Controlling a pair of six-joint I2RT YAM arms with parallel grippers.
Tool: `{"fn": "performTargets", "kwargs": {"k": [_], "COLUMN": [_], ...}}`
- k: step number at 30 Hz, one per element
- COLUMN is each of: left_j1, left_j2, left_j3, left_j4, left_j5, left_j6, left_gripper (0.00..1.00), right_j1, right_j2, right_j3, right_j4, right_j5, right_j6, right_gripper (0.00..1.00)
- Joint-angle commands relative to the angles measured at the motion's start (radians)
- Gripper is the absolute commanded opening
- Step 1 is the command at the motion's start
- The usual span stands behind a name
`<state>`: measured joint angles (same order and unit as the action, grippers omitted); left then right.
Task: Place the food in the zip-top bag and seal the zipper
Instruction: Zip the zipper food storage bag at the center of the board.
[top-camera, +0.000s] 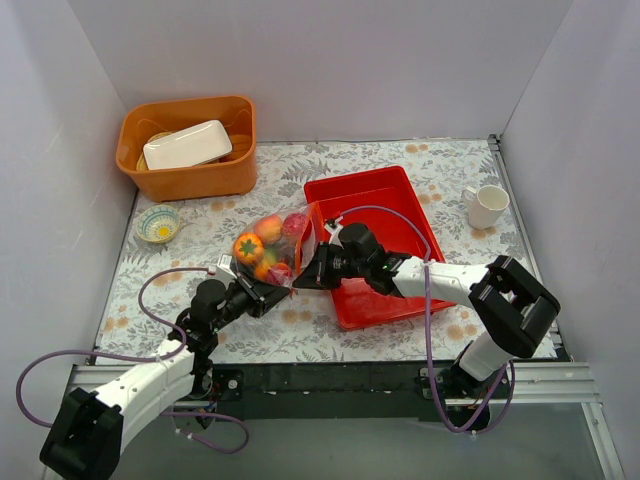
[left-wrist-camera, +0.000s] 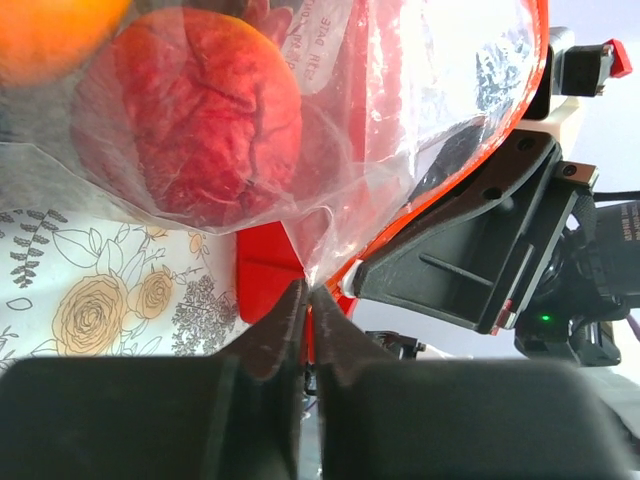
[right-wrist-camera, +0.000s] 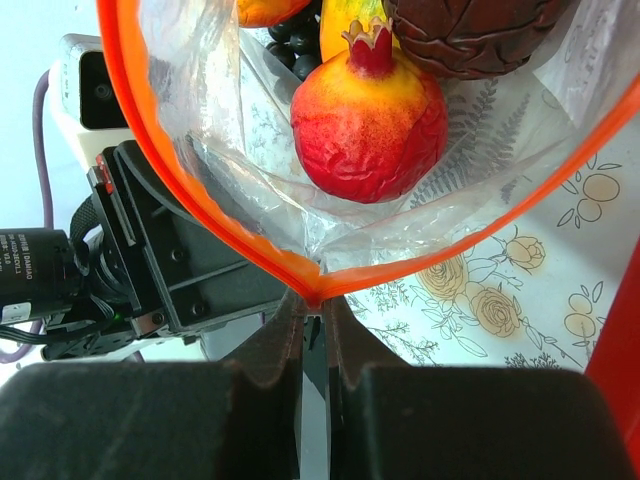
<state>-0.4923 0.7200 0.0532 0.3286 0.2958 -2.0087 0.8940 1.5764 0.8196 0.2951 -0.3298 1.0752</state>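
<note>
Tablecloth floral, walls white; right tool pinches zipper, left tool seemingly pinches zip-top bag.

The clear, crinkly bag slumps on the table, mouth gaping, its orange-red zipper unsealed and bowed into a loop. Inside sits the food: a red-yellow pomegranate, an orange fruit, dark grapes and a dark red ball.
</note>
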Motion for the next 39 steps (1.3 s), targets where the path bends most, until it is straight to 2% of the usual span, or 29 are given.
{"fn": "performTargets", "kwargs": {"k": [1, 19, 39], "left_j1": [-0.005, -0.005, -0.005], "left_j2": [0.002, -0.1, -0.106], "left_j3": [-0.015, -0.013, -0.021], "left_j4": [0.032, -0.122, -0.195], "left_j5": [-0.018, -0.041, -0.01], "left_j6": [-0.294, -0.254, -0.226], "left_gripper": [0.0, 0.0, 0.0], "right_j1": [-0.003, -0.013, -0.092], "right_j2": [-0.027, -0.026, -0.033], "right_j3": [-0.002, 0.052, 0.078], "right_j4": [0.032, -0.073, -0.047], "right_j5": [-0.018, 0.02, 0.006], "right_j6": [0.0, -0.063, -0.084], "right_gripper": [0.03, 0.02, 0.04]}}
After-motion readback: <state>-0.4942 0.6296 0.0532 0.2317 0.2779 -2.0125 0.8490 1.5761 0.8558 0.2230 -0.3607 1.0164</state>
